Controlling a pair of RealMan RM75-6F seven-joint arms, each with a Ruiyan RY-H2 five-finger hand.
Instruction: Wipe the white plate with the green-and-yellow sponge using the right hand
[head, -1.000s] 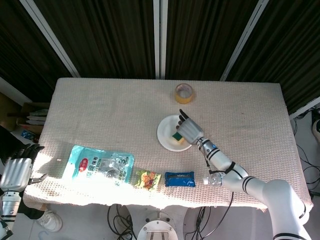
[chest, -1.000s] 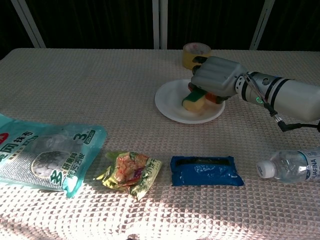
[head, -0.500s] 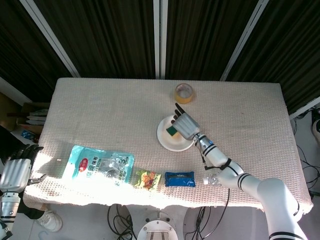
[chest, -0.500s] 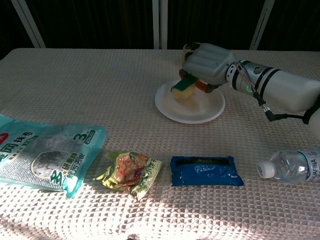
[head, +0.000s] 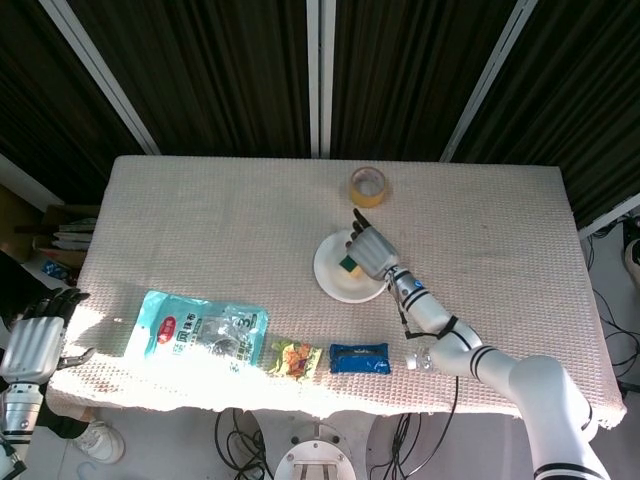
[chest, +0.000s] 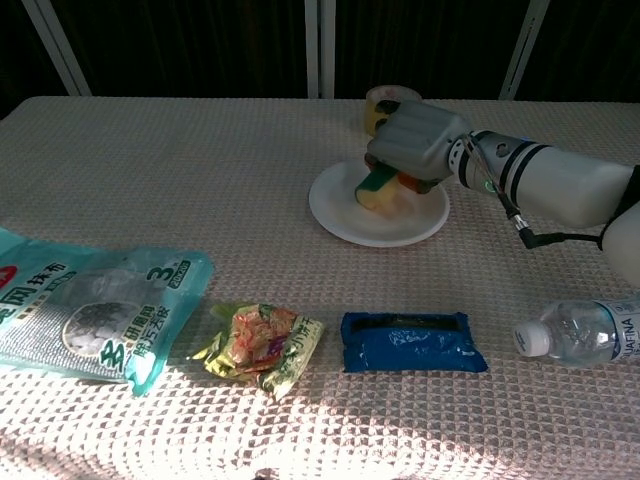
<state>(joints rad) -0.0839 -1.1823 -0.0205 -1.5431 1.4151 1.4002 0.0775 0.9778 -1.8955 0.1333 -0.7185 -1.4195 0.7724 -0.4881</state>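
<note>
The white plate (chest: 340, 215) (head: 335, 285) lies right of the table's centre. My right hand (chest: 418, 142) (head: 370, 251) hovers over its far half and grips the green-and-yellow sponge (chest: 376, 190) (head: 349, 264), whose yellow face rests on the plate. The fingers wrap over the sponge's top, hiding most of the green side. My left hand (head: 34, 338) hangs off the table's near left corner, fingers apart, holding nothing; the chest view does not show it.
A roll of yellow tape (chest: 384, 101) (head: 368, 186) stands just behind the plate. Along the front edge lie a teal bag of cleaning cloths, a small crumpled packet (chest: 260, 344), a blue packet (chest: 412, 341) and a water bottle (chest: 582, 332) on its side.
My right hand has slid the sponge across the plate, from near its centre toward the far left side and then a little back toward the centre. The left hand stayed still.
</note>
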